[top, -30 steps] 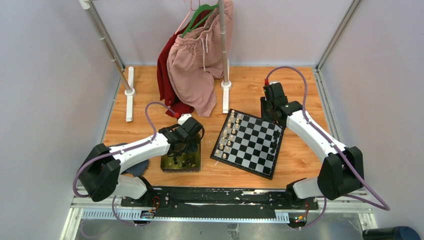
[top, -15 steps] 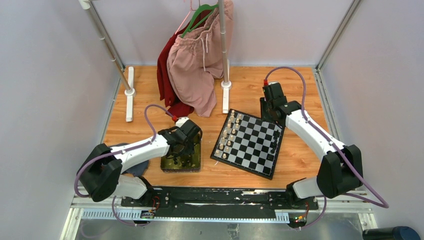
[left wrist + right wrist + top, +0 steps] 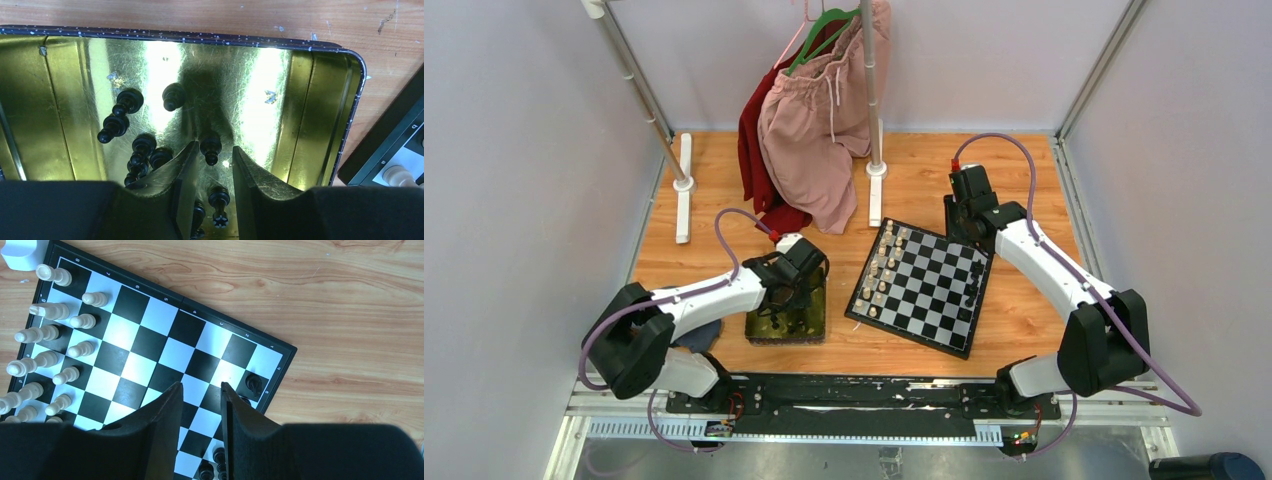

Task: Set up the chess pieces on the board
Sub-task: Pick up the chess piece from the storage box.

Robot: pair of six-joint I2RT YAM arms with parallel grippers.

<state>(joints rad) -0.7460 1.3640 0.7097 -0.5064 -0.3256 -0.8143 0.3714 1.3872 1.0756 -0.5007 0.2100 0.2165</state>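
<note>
The board (image 3: 924, 285), a flat square of black and pale checks inside a thin dark border, lies on the wooden table right of centre, turned at a slight angle. Most of the tiny black chess pieces (image 3: 211, 148) stand upright in a shiny yellow-green tray (image 3: 320, 100) just left of the board, several clustered and touching. A few more stand on squares along the board's right edge.

tray (image 3: 754, 336): on your bench (image 3: 1024, 180), left of the board (image 3: 924, 287).
pieces (image 3: 210, 147): several stand in the tray; a few stand at the board's right edge.
clothes (image 3: 814, 130): hanging behind both.
</note>
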